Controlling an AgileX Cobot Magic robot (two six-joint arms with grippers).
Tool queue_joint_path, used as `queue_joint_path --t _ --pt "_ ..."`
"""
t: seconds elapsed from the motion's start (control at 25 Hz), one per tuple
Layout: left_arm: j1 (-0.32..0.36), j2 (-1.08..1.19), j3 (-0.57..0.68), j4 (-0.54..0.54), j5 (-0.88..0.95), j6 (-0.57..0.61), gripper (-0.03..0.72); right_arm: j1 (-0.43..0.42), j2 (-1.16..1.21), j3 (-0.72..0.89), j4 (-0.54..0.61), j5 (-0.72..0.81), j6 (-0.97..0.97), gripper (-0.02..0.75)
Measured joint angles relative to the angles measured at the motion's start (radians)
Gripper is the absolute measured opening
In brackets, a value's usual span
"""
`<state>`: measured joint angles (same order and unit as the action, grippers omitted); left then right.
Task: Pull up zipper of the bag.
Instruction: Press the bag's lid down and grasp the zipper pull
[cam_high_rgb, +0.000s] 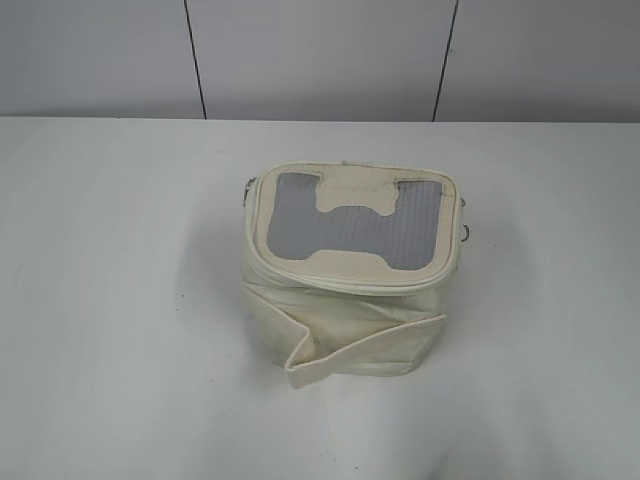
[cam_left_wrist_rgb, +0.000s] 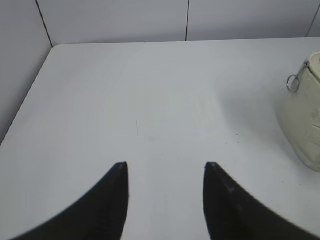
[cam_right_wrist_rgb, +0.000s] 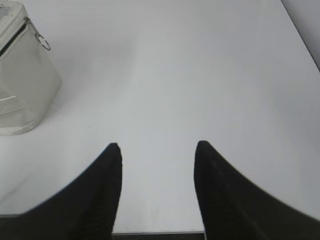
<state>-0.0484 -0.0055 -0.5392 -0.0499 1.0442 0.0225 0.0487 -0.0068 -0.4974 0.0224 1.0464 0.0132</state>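
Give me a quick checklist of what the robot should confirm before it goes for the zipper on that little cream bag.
1. Small boxy cream-white leatherette bag stands upright on the white table: ok.
2. Left gripper open and holding nothing: ok.
3. Right gripper open and holding nothing: ok.
4. Silver ring pull on the bag's left end is in sight: ok.
5. Second silver ring pull on the right end is in sight: ok.
6. How far the cream zipper track around the lid is already closed: cannot tell.
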Motion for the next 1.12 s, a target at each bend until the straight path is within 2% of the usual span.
queue_joint_path --t 1.12 --pt "0.000 0.000 0.000 0.000 0.000 0.000 0.375 0.000 0.000 0.000 0.000 0.000 0.000 0.381"
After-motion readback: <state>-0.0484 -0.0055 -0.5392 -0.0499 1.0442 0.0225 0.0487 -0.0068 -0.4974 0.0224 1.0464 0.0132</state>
